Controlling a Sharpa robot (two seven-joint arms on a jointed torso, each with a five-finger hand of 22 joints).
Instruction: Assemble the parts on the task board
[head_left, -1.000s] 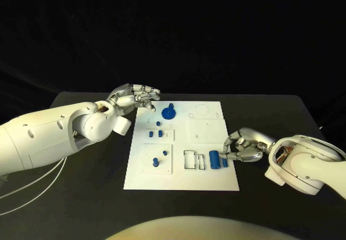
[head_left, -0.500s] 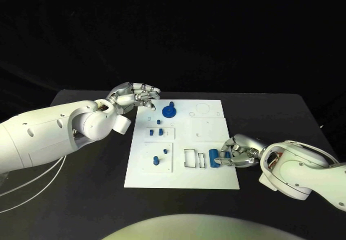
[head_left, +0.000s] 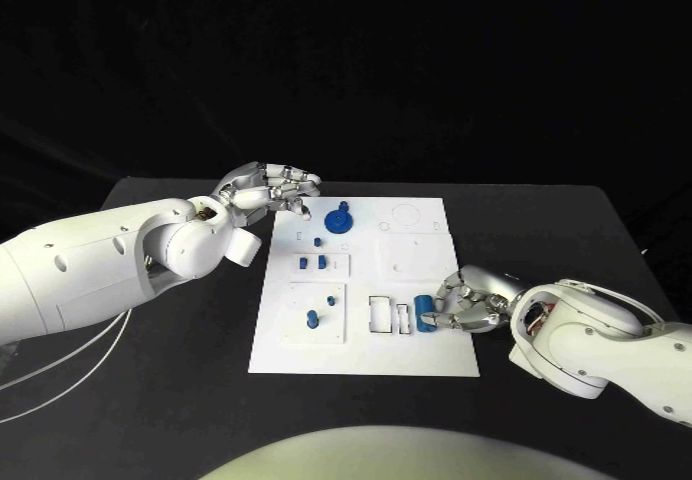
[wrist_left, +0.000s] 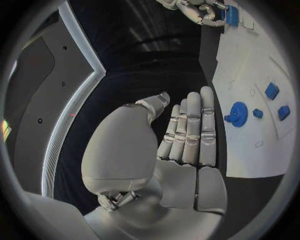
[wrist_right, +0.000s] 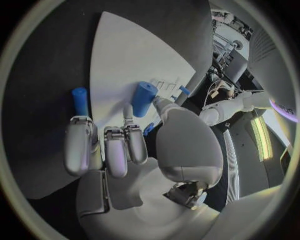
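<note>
The white task board (head_left: 361, 350) lies in the middle of the black table. At its right edge my right hand (head_left: 469, 300) pinches a thick blue cylinder (head_left: 427, 304) (wrist_right: 144, 98) between thumb and fingers, and the cylinder lies flat on the board. A thin blue pin (wrist_right: 80, 100) lies by the outer fingertip. My left hand (head_left: 271, 190) (wrist_left: 187, 135) hovers over the board's far left corner, its fingers side by side, holding nothing. A round blue knobbed part (head_left: 339, 221) (wrist_left: 237, 112) sits just beside it.
Small blue pieces stand in the board's left recesses (head_left: 313, 265) (head_left: 312, 321). Two narrow rectangular slots (head_left: 387, 316) lie just left of the cylinder. Bare black table (head_left: 577, 230) surrounds the board on all sides.
My right hand has slid left onto the board's edge and reached the blue cylinder, which has shifted slightly away. The left hand has stayed put.
</note>
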